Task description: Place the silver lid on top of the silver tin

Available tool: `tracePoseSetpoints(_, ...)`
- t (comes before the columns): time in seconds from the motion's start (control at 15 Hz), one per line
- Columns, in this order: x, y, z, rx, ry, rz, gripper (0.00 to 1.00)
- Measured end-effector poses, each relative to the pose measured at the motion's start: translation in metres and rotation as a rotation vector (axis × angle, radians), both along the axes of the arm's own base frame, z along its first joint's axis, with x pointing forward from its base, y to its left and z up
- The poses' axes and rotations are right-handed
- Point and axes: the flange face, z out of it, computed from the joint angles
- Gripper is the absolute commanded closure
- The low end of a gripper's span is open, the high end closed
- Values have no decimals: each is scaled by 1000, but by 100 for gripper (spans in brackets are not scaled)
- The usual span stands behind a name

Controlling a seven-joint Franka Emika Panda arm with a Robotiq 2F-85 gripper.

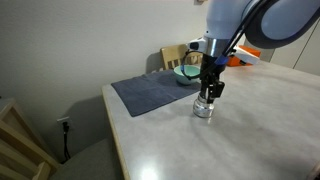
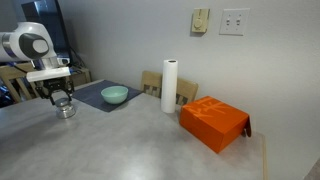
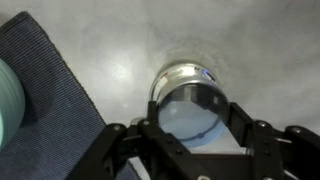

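Pincer (image 3: 190, 118): clamped on lid (image 3: 187, 105), right over tin (image 3: 182, 75).
Tin: upright on tabletop (image 3: 255, 40), just beside cloth (image 3: 55, 110).

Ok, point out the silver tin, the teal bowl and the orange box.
silver tin (image 1: 204, 110), exterior view, on its side wall.
teal bowl (image 2: 114, 97), exterior view, on its outer wall.
orange box (image 2: 212, 118), exterior view, on its top face.
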Motion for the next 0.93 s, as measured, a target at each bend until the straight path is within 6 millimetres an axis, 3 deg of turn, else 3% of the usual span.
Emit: tracePoseSetpoints(0.93, 5, -13, -6, 13, 30, 59, 56)
